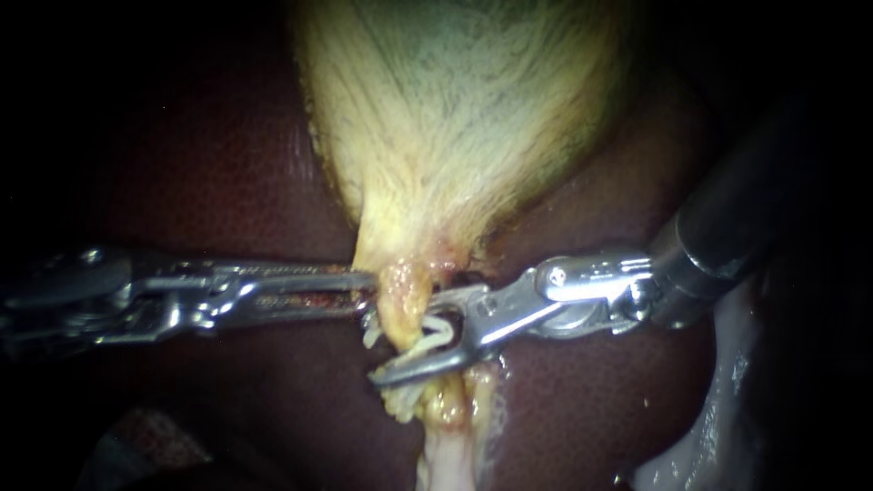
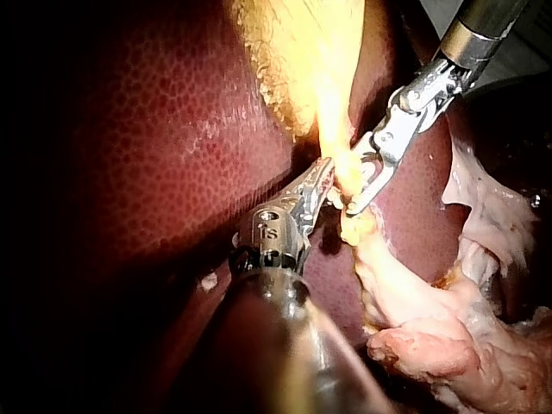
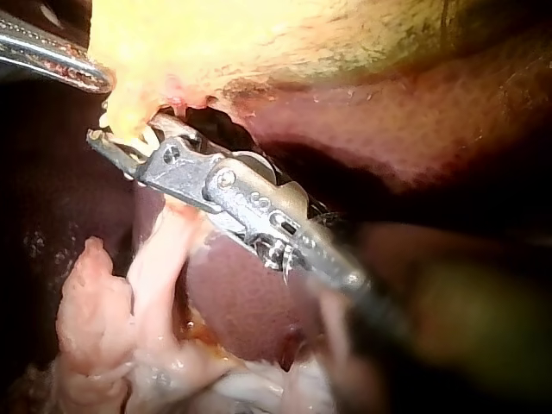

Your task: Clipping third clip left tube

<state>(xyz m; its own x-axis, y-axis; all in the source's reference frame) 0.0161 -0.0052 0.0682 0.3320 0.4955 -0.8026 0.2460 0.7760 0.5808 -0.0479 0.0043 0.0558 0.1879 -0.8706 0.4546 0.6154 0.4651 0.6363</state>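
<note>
Nearest the lens: right instrument [image 1: 405, 338], dark shaft coming in from the upper right, big and blurred. Jaws apart, set astride the tube [image 1: 400, 307], one jaw on its far side and one on its near side, with a clear gap between. Not squeezed down yet.

Dark red liver [image 1: 227, 182] fills the background left and right. Everything else lies on it.

Yellow-green gallbladder [image 1: 455, 109], far centre, tapers toward the near side to a narrow neck. It is the only sac-like thing in sight, and what it holds can't be seen from outside. No tray, dish or bowl shows in any view.

Level from the left comes the left instrument [image 1: 364, 289]. Its jaws are together on the left edge of the gallbladder's neck, as best the left wrist view shows. My guess is that it steadies the neck.

The tube itself is a short yellowish stalk, running from the neck toward the near side, between the right instrument's jaws. Can't make out a second tube beside it, so can't say which is left and which right.

Pale white clips [image 1: 435, 325] band the tube inside the gap of the jaws. Looks like two, count unsure. Can't tell if another sits loaded in the jaws.

Progress, my reading: placement is about done. The squeeze and the pull-back are left.
</note>
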